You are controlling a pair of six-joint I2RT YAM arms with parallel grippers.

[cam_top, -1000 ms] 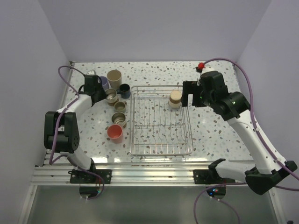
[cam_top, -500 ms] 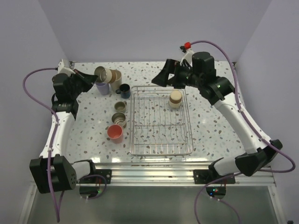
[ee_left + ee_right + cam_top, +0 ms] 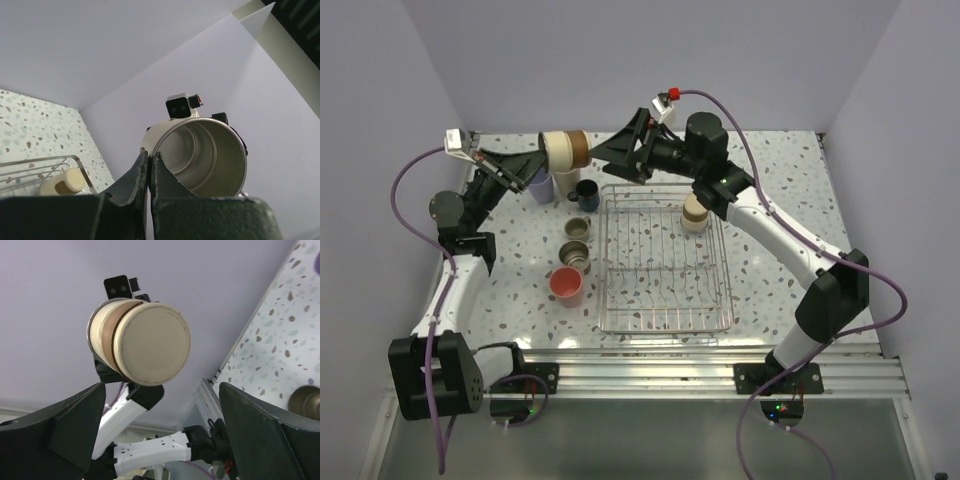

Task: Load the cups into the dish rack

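My left gripper (image 3: 536, 161) is shut on the rim of a cream cup with a brown band (image 3: 565, 150) and holds it on its side, high above the table's back left. In the left wrist view the left gripper (image 3: 149, 161) pinches the wall of this steel-lined cup (image 3: 210, 160). My right gripper (image 3: 607, 154) stands open just right of it, pointing at the cup's base (image 3: 145, 342), fingers apart and not touching. The dish rack (image 3: 665, 300) holds one beige cup (image 3: 695, 212). On the table to its left stand a lavender tumbler (image 3: 539, 185), a beige tumbler (image 3: 565, 186), a dark blue mug (image 3: 586, 192), steel cups (image 3: 577, 229) and a coral cup (image 3: 566, 285).
White walls close in the speckled table (image 3: 770, 270) on three sides. The right arm (image 3: 780, 235) arches over the rack's back right corner. Purple cables (image 3: 410, 200) hang off both arms.
The left gripper has lifted the cream cup up and toward the back, turning it on its side. The right arm has swung left above the rack, open, until it faces the cup's base.
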